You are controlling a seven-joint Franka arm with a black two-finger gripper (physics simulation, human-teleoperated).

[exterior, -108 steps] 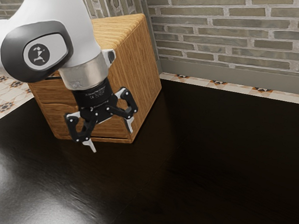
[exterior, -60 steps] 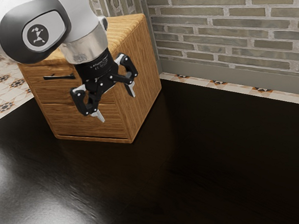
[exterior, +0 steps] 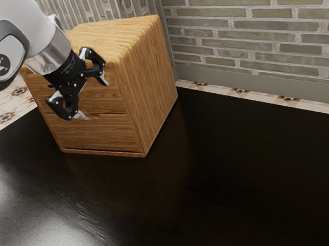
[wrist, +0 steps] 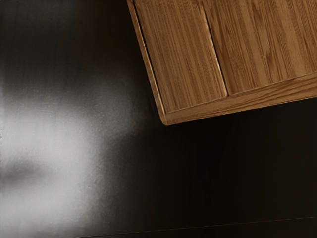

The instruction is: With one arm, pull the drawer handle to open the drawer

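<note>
Presently, pincer (exterior: 94, 99) agape before upper drawer (exterior: 114, 101) of wooden cabinet (exterior: 147, 69).

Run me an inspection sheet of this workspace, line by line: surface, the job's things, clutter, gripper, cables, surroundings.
Surface: dark glossy table with soft light reflections.
Job's things: wooden drawer cabinet stands upright toward the table's far edge. Its drawer fronts look flush, with none pulled out.
Clutter: nothing seen.
Gripper: black gripper is open, fingers spread, in front of the cabinet's upper front. It grips nothing.
Cables: nothing seen.
Surroundings: grey brick wall behind the table, and a patterned tile floor at its foot.
</note>
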